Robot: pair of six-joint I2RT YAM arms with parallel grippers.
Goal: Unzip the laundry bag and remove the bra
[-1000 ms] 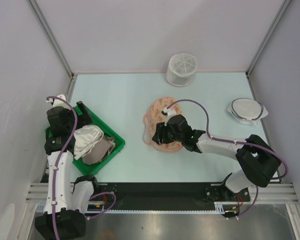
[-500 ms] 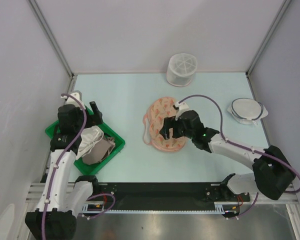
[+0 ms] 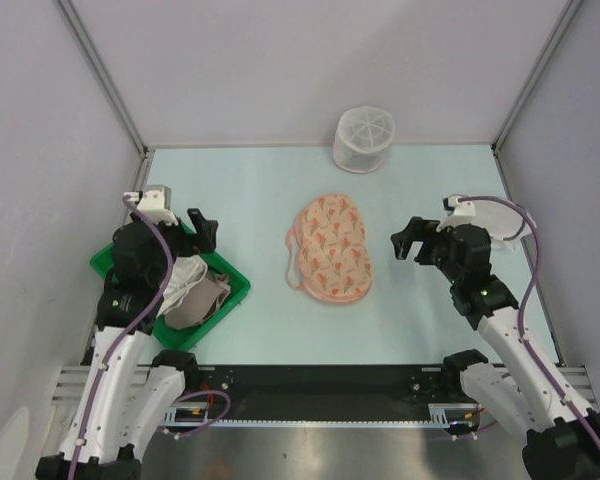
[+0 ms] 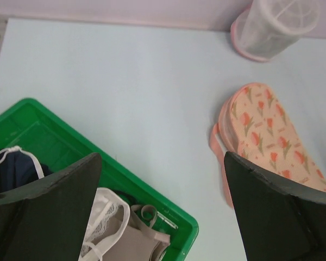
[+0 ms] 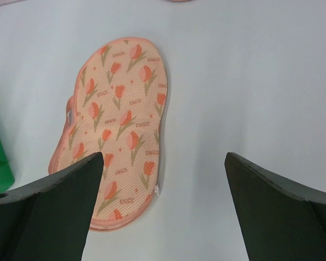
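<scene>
The laundry bag is seen lying flat in the middle of the surface, its length running from the far side toward the near side, with a pink strip of edging standing off along its left flank; whether the zip is undone cannot be told. Nothing is touching it. The bra is found in the green tray by the left edge, toward the near-left corner, where it is bunched against a tan-beige cloth; a dark navy cloth is tucked in the same tray beside them. The left jaws are held spread wide over the far part of the tray, and nothing is gripped between them. The right jaws are likewise spread wide and empty, raised toward the right edge, apart from the bag and pointed at it. A white mesh cylinder is stood upright at the far edge, to the right of its middle, and a flat white mesh disc is laid by the right edge, partly hidden behind the right wrist.
</scene>
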